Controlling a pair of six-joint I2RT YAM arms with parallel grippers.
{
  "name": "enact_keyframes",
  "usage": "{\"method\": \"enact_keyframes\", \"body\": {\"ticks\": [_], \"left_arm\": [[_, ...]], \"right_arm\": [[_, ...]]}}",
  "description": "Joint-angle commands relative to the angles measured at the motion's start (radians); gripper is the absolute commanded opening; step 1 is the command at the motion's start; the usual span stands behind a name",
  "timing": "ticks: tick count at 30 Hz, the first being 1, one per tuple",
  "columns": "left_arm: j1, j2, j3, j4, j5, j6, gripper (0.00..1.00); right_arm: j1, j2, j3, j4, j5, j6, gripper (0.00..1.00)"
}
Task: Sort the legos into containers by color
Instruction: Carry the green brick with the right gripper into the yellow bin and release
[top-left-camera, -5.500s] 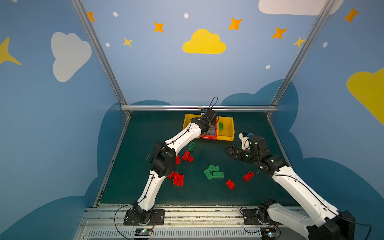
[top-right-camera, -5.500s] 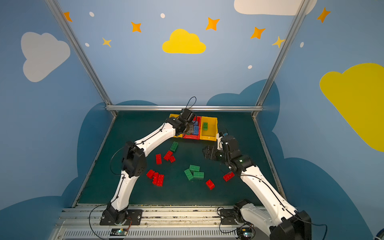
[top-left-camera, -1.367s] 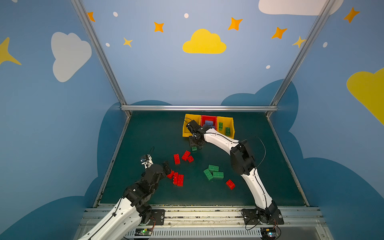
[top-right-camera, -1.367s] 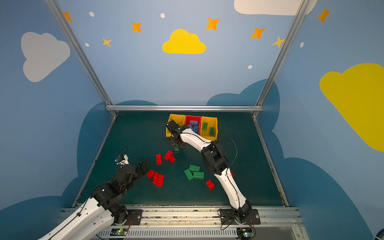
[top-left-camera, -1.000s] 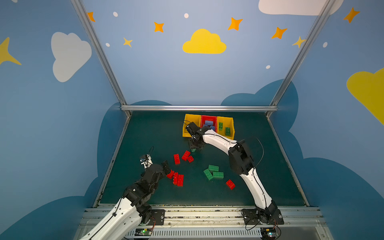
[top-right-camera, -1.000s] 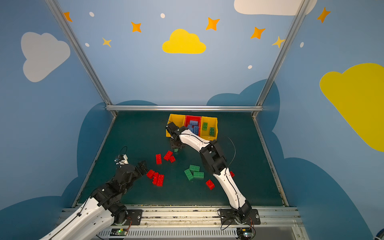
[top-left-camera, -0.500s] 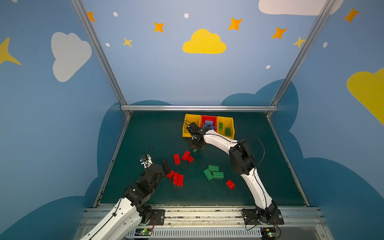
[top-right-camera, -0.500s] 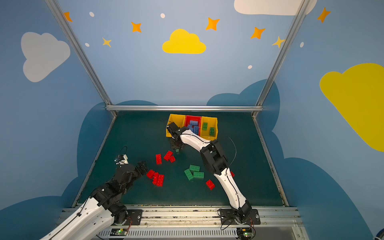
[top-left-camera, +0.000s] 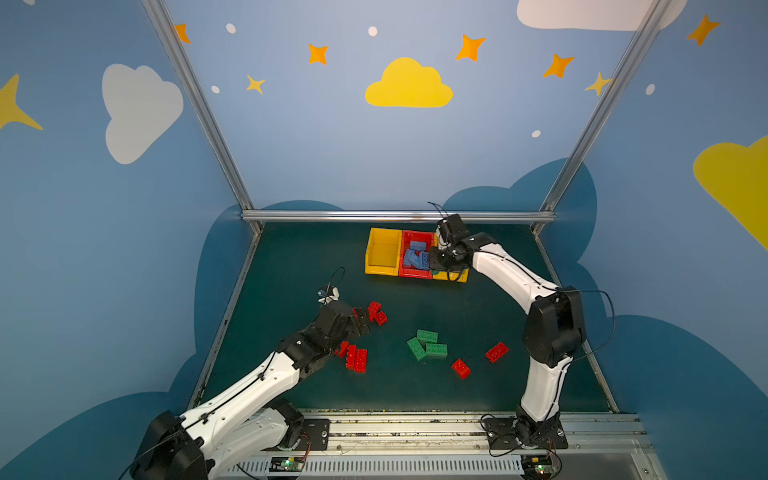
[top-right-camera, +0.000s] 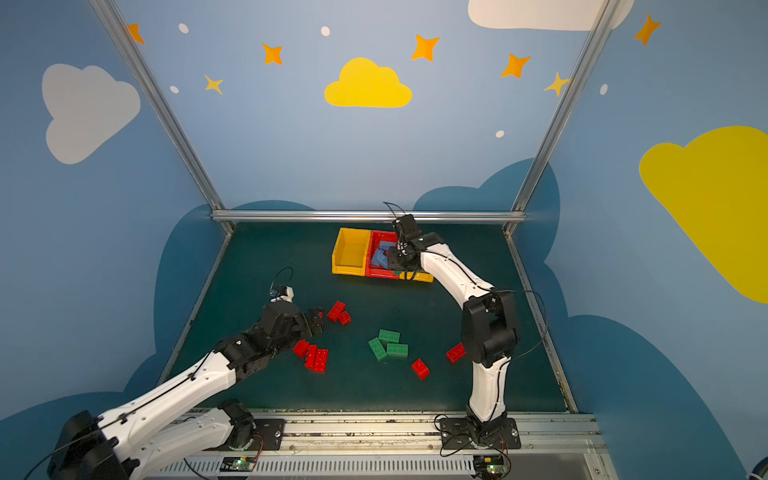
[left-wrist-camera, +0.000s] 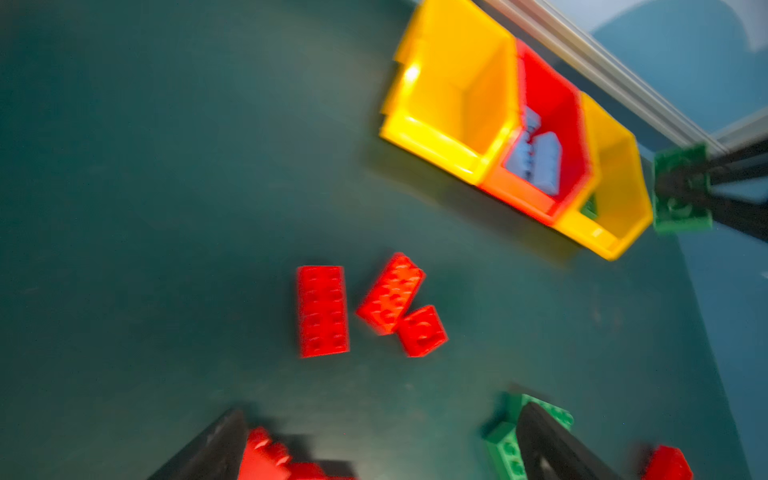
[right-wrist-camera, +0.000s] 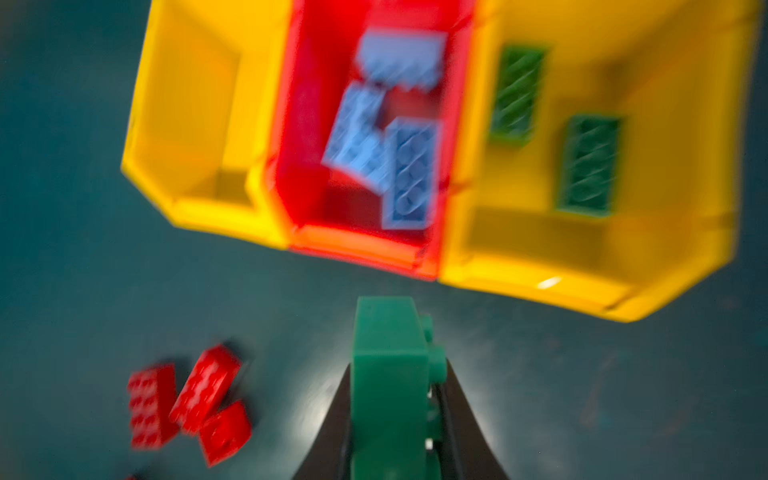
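The green lego, earlier on the table, is being grasped by the right claw, the left claw being held released, beside a largely arm-hidden yellow bin.

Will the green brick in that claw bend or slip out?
Probably not bend: the green brick looks like chunky hard plastic, undeformed in the right claw. Its smooth sides might slip under a loose grip. Being flat-faced, it would likely slide, not roll, if pushed.

My right arm covers the right yellow bin from above. The left yellow bin, upper centre, stands open overhead; red bricks crowd my left gripper
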Motion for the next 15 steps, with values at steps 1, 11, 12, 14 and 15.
{"method": "enact_keyframes", "body": {"ticks": [1,11,12,14,15], "left_arm": [[-0.031,0.084,0.076,0.077,0.065,0.058,1.00],[-0.052,0.310,0.267,0.072,0.182,0.131,1.00],[-0.052,0.319,0.280,0.063,0.186,0.135,1.00],[-0.052,0.338,0.299,0.048,0.191,0.140,1.00],[-0.052,0.345,0.307,0.040,0.192,0.143,1.00]], "right_arm": [[-0.043,0.058,0.030,0.003,-0.001,-0.037,0.07],[-0.149,0.320,0.279,-0.034,-0.006,-0.064,0.17],[-0.153,0.335,0.298,-0.040,-0.006,-0.065,0.21],[-0.159,0.351,0.320,-0.044,-0.010,-0.066,0.35],[-0.160,0.350,0.320,-0.041,-0.014,-0.068,0.43]]}}
